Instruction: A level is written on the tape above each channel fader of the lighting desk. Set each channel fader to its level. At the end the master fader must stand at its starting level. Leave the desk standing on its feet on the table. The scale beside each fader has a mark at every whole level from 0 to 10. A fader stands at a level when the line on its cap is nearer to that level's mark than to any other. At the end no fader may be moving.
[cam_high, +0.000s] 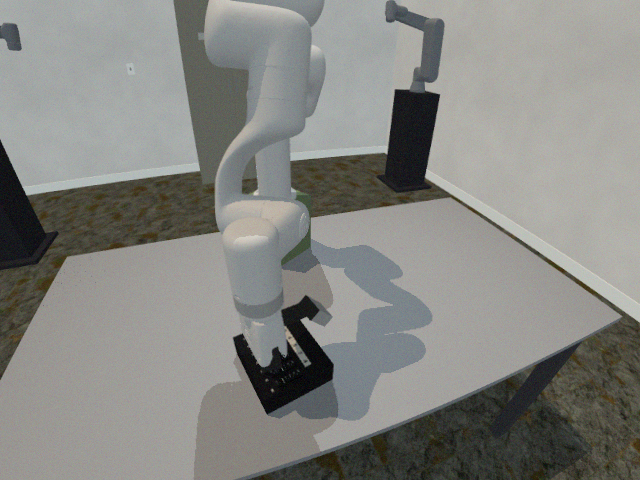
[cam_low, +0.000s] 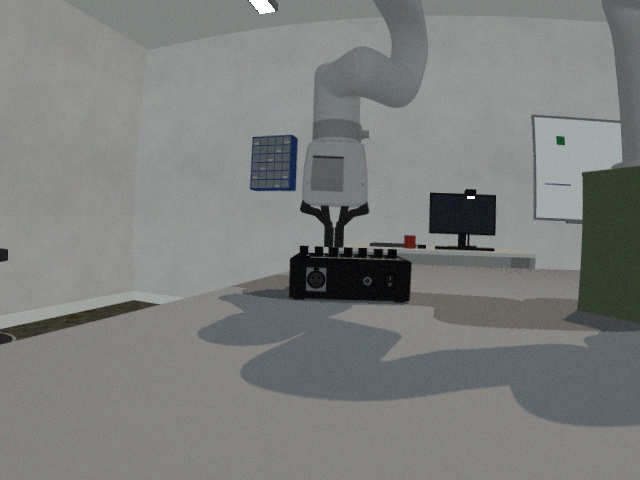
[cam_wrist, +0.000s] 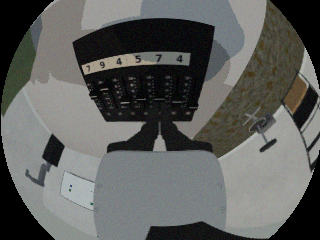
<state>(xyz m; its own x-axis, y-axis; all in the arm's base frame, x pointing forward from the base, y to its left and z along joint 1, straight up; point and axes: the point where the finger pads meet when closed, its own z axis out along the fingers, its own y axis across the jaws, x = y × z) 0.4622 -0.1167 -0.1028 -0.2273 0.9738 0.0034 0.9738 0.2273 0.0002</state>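
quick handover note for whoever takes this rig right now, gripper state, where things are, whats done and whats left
Gripper: shut, holding nothing, fingertips together and pointing down among the fader caps near the middle of the row.
Lighting desk: standing level on the table, near its front edge in the top view.
Tape reads 7 9 4 5 7 4 in the wrist view.
Done: cannot be confirmed; cap lines and scale marks are too small to read.
Left: check each channel fader against its number, confirm the master is at its starting level, then lift clear.
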